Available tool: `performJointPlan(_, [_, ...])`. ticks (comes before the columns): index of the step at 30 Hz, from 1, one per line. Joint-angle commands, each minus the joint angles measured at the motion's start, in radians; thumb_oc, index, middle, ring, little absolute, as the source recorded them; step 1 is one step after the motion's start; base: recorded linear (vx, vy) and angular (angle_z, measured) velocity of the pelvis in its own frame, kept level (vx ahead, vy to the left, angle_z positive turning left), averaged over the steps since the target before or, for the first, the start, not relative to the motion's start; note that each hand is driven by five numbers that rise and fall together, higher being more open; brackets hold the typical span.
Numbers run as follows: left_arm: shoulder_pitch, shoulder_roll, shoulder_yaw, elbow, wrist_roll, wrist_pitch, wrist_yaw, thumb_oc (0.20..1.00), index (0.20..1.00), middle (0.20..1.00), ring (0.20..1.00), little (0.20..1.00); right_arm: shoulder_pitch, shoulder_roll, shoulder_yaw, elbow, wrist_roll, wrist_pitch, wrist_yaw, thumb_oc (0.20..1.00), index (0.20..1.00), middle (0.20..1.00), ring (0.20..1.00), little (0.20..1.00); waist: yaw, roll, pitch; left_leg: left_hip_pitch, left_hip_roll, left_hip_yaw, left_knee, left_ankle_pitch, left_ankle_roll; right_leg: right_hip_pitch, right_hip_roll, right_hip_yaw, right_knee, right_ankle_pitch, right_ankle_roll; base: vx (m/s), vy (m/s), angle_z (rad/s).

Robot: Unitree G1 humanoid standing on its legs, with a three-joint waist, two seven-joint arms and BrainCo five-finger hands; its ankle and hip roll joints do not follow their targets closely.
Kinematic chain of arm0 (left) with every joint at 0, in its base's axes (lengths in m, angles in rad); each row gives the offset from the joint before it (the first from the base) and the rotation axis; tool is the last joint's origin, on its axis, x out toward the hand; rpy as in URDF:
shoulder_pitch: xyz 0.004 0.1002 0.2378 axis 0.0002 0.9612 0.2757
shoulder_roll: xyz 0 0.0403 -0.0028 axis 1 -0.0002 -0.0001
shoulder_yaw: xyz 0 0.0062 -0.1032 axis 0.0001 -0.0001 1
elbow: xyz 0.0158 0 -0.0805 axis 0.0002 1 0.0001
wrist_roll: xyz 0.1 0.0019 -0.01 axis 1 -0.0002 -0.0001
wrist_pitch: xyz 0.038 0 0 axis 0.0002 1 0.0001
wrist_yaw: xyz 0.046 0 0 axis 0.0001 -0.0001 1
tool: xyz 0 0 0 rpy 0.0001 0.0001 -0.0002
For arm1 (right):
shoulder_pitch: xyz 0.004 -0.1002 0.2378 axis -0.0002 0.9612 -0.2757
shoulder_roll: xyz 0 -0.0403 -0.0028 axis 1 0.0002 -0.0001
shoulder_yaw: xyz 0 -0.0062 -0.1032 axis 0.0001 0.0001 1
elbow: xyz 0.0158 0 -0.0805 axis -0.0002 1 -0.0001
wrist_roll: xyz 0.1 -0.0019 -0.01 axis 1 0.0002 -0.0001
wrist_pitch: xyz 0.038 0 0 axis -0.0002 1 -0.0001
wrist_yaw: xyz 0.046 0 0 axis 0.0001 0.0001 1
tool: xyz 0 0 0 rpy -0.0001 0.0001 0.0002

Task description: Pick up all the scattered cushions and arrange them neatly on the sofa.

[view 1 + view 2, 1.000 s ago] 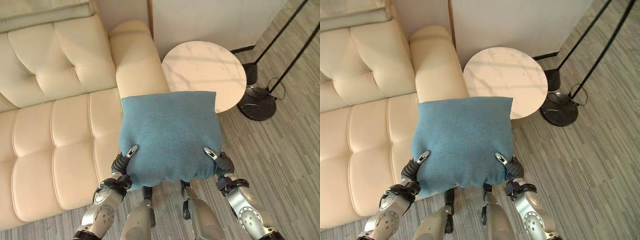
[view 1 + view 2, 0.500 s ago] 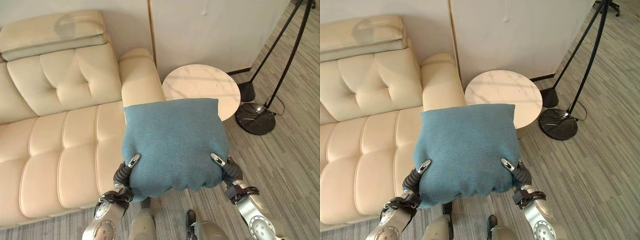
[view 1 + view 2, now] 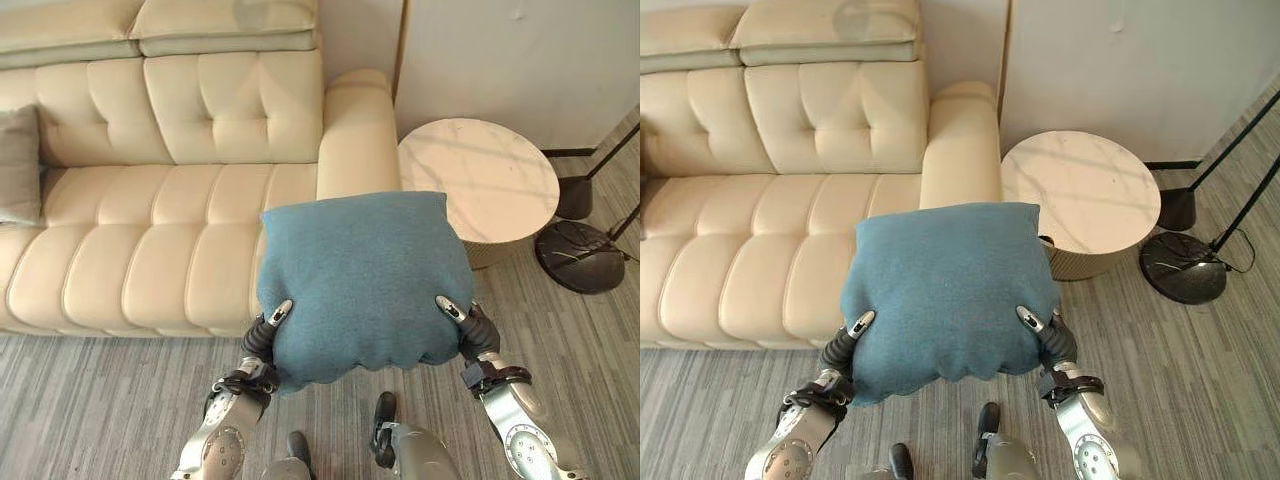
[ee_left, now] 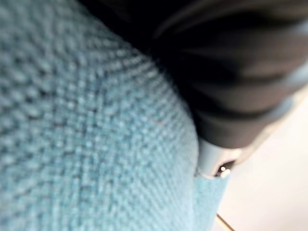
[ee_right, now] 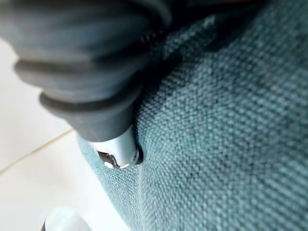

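Holding the blue cushion point(image 3: 365, 275) up off the floor between both hands, left hand point(image 3: 262, 338) pinching its lower left corner with a thumb on top, right hand point(image 3: 468, 325) doing the same on the lower right, fingers tucked underneath. Hanging out in front of the sofa point(image 3: 180, 250), open seat lying ahead and to the left, so probably swinging left and forward next. The round side table point(image 3: 480, 180) off right. Sitting at the sofa's far left end, a grey cushion point(image 3: 18, 165).
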Motion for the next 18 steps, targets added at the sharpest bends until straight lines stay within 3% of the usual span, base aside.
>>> performJointPlan(1, [-0.018, -0.036, -0.061, -0.159, 0.042, -0.016, -0.124, 0.200, 0.200, 0.200, 0.200, 0.200, -0.057, 0.081, 0.102, -0.156, -0.004, -0.028, 0.090, 0.200, 0.200, 0.200, 0.200, 0.200, -0.004, -0.041, -0.066, -0.044, 0.005, -0.016, -0.019, 0.016, 0.007, 0.171, 0.012, 0.023, -0.084, -0.153, 0.074, 0.00, 0.091, -0.05])
performJointPlan(9, [-0.014, -0.026, -0.008, -0.171, 0.065, -0.043, -0.106, 0.200, 0.200, 0.200, 0.200, 0.200, -0.079, 0.094, 0.114, -0.143, -0.010, -0.022, 0.096, 0.200, 0.200, 0.200, 0.200, 0.200, 0.040, -0.074, -0.046, -0.086, -0.014, -0.043, 0.024, -0.012, 0.029, 0.157, -0.028, 0.003, -0.059, -0.137, 0.101, -0.02, 0.108, 0.01])
performJointPlan(10, [-0.009, -0.025, 0.013, -0.168, 0.074, -0.053, -0.100, 0.200, 0.200, 0.200, 0.200, 0.200, -0.079, 0.106, 0.106, -0.145, -0.023, -0.023, 0.097, 0.200, 0.200, 0.200, 0.200, 0.200, 0.061, -0.078, -0.051, -0.099, -0.047, -0.091, 0.039, -0.033, 0.052, 0.151, -0.067, -0.012, 0.009, -0.147, 0.112, 0.02, 0.218, 0.22])
performJointPlan(12, [-0.008, -0.026, 0.016, -0.167, 0.081, -0.053, -0.098, 0.200, 0.200, 0.200, 0.200, 0.200, -0.071, 0.111, 0.099, -0.150, -0.030, -0.023, 0.102, 0.200, 0.200, 0.200, 0.200, 0.200, 0.065, -0.077, -0.053, -0.099, -0.062, -0.113, 0.044, -0.041, 0.063, 0.142, -0.087, -0.014, 0.057, -0.152, 0.117, 0.05, 0.206, 0.57])
performJointPlan(14, [-0.013, -0.020, 0.022, -0.161, 0.085, -0.058, -0.087, 0.200, 0.200, 0.200, 0.200, 0.200, -0.062, 0.117, 0.092, -0.157, -0.039, -0.019, 0.107, 0.200, 0.200, 0.200, 0.200, 0.200, 0.065, -0.071, -0.035, -0.097, -0.097, -0.167, 0.062, -0.051, 0.089, 0.101, -0.128, 0.012, 0.194, -0.102, 0.125, 0.06, 0.234, 0.56])
performJointPlan(16, [-0.015, -0.019, 0.022, -0.158, 0.090, -0.061, -0.085, 0.200, 0.200, 0.200, 0.200, 0.200, -0.058, 0.122, 0.089, -0.156, -0.041, -0.021, 0.105, 0.200, 0.200, 0.200, 0.200, 0.200, 0.061, -0.067, -0.030, -0.091, -0.106, -0.188, 0.060, -0.054, 0.096, 0.084, -0.125, 0.040, 0.235, -0.099, 0.126, 0.05, 0.119, 0.78])
performJointPlan(17, [-0.016, -0.017, 0.021, -0.155, 0.100, -0.069, -0.081, 0.200, 0.200, 0.200, 0.200, 0.200, -0.052, 0.128, 0.085, -0.154, -0.037, -0.030, 0.102, 0.200, 0.200, 0.200, 0.200, 0.200, 0.050, -0.059, -0.023, -0.082, -0.113, -0.210, 0.054, -0.054, 0.104, 0.050, -0.094, 0.094, 0.271, -0.104, 0.116, 0.09, 0.140, 1.11])
performJointPlan(18, [-0.017, -0.019, 0.028, -0.160, 0.102, -0.074, -0.082, 0.200, 0.200, 0.200, 0.200, 0.200, -0.053, 0.127, 0.076, -0.155, -0.033, -0.035, 0.100, 0.200, 0.200, 0.200, 0.200, 0.200, 0.029, -0.047, -0.013, -0.070, -0.122, -0.250, 0.044, -0.052, 0.105, -0.010, -0.012, 0.188, 0.241, -0.137, 0.096, 0.13, 0.170, 0.89])
